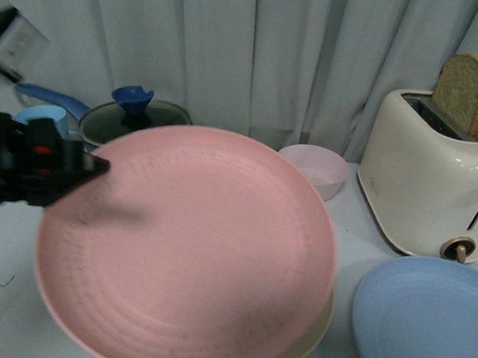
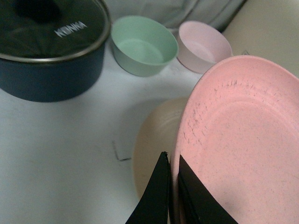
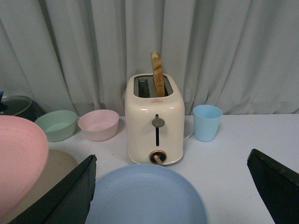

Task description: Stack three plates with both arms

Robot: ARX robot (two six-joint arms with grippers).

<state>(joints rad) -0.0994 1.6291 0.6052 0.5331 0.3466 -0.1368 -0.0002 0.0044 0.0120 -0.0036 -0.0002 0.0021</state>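
Stacking is at step one: my left gripper (image 2: 172,179) pinches the pink plate (image 1: 187,250) by its rim, holding it over the cream plate (image 2: 154,140) on the table (image 2: 56,154). Next I'd lower and release it squarely. My right gripper (image 3: 173,191) gapes wide over the blue plate (image 1: 427,325).

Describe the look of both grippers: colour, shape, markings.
Left gripper: matte black, flat wedge-shaped fingers; in the front view its black body carries a small red mark. Right gripper: same matte black, broad angular fingers. No cables show.
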